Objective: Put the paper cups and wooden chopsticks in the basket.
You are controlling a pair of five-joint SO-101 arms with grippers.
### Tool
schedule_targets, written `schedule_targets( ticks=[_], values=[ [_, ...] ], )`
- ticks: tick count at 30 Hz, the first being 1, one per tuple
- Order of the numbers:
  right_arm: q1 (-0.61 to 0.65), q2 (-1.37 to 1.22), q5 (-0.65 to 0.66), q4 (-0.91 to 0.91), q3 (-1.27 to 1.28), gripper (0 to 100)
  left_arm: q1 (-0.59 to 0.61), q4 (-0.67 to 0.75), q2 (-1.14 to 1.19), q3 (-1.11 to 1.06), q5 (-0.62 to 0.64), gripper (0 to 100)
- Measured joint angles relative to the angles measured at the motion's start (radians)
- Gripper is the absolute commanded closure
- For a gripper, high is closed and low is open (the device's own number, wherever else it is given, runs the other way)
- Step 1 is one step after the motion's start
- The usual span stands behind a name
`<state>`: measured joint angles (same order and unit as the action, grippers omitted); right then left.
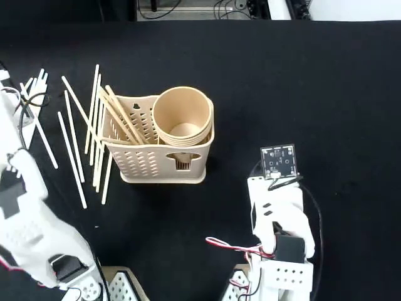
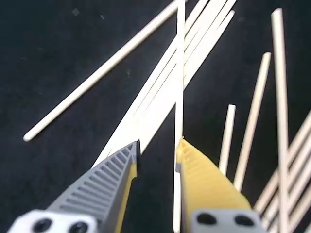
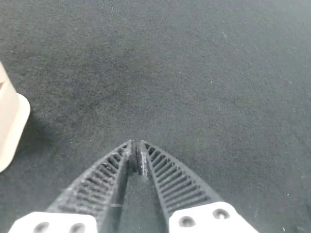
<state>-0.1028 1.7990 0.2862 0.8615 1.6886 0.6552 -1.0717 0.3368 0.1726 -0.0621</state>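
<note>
1. Spread apart, the left claw [image 2: 158, 148] has one grey ribbed finger and one yellow one. It hangs low over the far left of the black cloth-covered table [image 1: 313, 81]. One thin pale wooden chopstick [image 2: 180, 73] runs up through the gap, close along the yellow finger's inner edge. I cannot tell whether they touch.
2. Just right of that claw, loose pale wooden chopsticks [image 1: 75, 150] lie scattered on the table. Most run roughly front to back, and a few cross each other. The nearest ones lie against the basket's left side.
3. The beige perforated plastic basket [image 1: 156, 164] stands upright near the table's middle. Several wooden chopsticks [image 1: 119, 116] lean in its left half, with their upper ends sticking out over the rim towards the far left.
4. A nested stack of tan paper cups [image 1: 182, 113] sits mouth-up in the basket's right half.
5. Well to the right and nearer the front, the right claw [image 3: 136, 145] has two dark ribbed fingers pressed together at the tips with nothing between them. It points down at bare table. A corner of the basket [image 3: 9, 121] shows off to one side.
</note>
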Motion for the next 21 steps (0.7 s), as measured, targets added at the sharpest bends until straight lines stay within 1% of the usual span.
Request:
schedule_targets(
  ticks=[6,11,15,21],
  values=[
    [0.0,0.0,0.0,0.0,0.0,97.2,0.0,-0.029,0.239,0.226,0.003,86],
    [0.0,0.0,0.0,0.0,0.0,97.2,-0.014,-0.029,0.376,0.367,0.046,86],
    [0.0,0.0,0.0,0.0,0.0,97.2,-0.04,-0.032,0.44,0.443,0.083,86],
    [0.0,0.0,0.0,0.0,0.0,97.2,-0.048,-0.051,0.448,0.493,0.118,86]
  ],
)
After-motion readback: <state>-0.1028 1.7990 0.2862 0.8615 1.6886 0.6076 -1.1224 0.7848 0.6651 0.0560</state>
